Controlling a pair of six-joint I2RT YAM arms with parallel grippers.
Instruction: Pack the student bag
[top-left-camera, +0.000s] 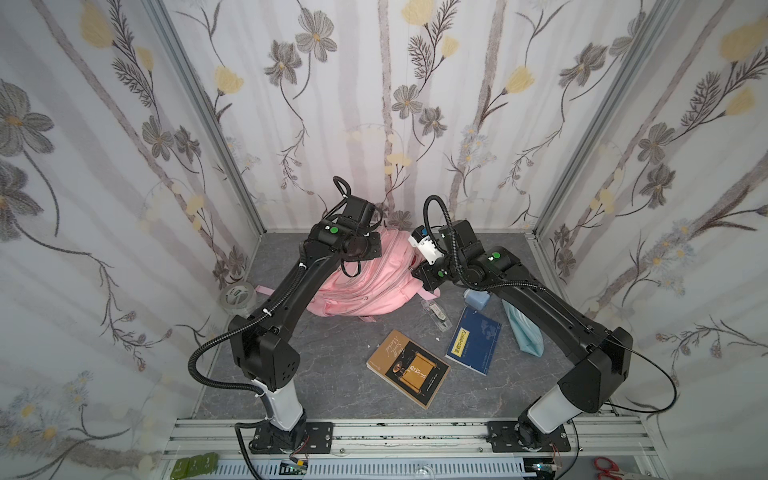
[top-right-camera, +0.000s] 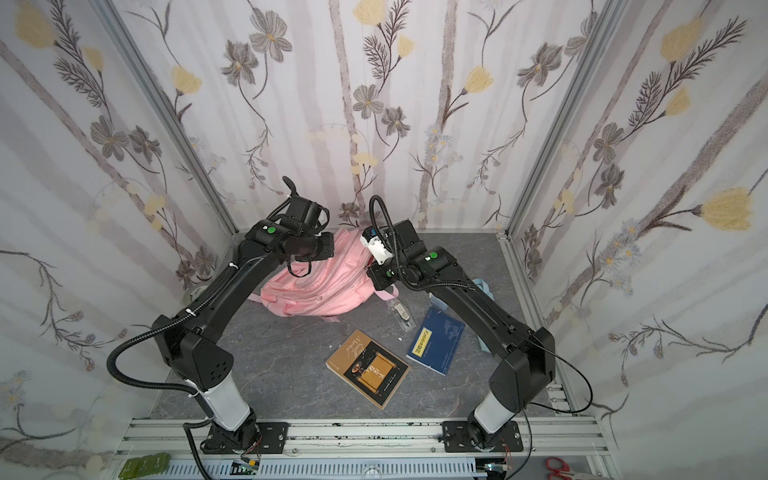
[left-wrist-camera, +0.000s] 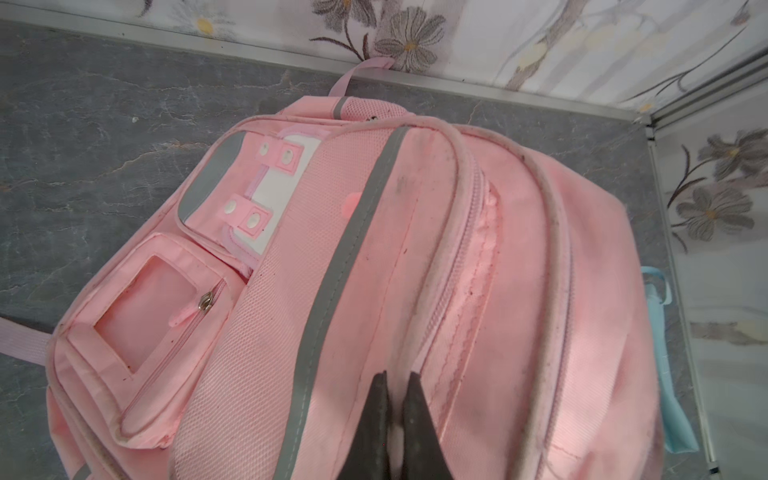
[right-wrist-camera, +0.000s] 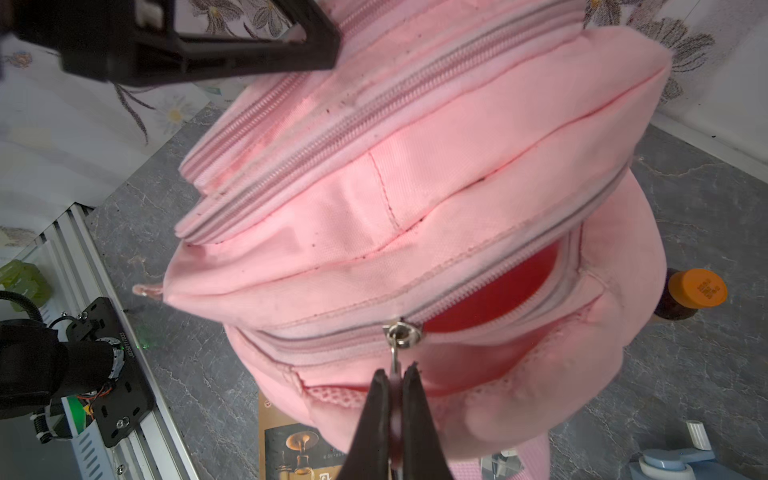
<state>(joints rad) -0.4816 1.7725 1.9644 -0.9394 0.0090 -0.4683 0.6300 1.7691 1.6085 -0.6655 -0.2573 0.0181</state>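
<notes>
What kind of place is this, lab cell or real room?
Probably a staged robot data-collection booth, not a home: floral wallpaper panels in an aluminium frame, two arms bolted to a rail, pink backpack and books laid out on a grey tabletop.

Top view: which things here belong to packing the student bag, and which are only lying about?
Job: student bag; its zipper pull, pinched by the right gripper; brown book, blue book, light-blue pouch, probably to pack.
Lying about, probably: tape roll, red scissors, green blocks.
</notes>
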